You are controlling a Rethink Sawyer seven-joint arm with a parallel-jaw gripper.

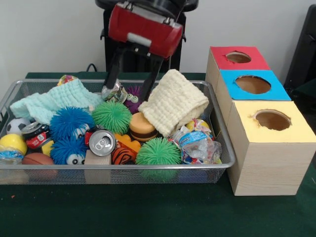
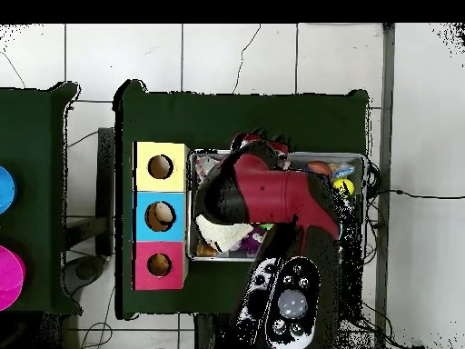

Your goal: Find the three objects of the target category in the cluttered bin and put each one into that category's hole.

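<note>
The silver wire mesh bin point(image 1: 224, 163) is full of toys; in the overhead view its rim point(image 2: 192, 204) shows left of the arm. An orange black-striped tiger point(image 1: 123, 154) lies near the front, half buried between a wooden block and a green puff ball. I cannot make out the yellow duck. My gripper point(image 1: 129, 96) reaches down into the back middle of the bin, open, fingers astride a crushed silver can point(image 1: 115, 92) and a purple puff ball point(image 1: 132, 98). The red-topped box's hole point(image 1: 238, 57) is at the far right, and also shows in the overhead view point(image 2: 160, 264).
Blue-topped point(image 1: 253, 84) and yellow-topped point(image 1: 272, 119) boxes stand in front of the red one. A pale yellow cloth point(image 1: 173, 101), mint cloth point(image 1: 57, 101), green point(image 1: 112, 117) and blue point(image 1: 70, 122) puff balls, a drink can point(image 1: 101, 142) and a crumpled bottle point(image 1: 197, 144) fill the bin.
</note>
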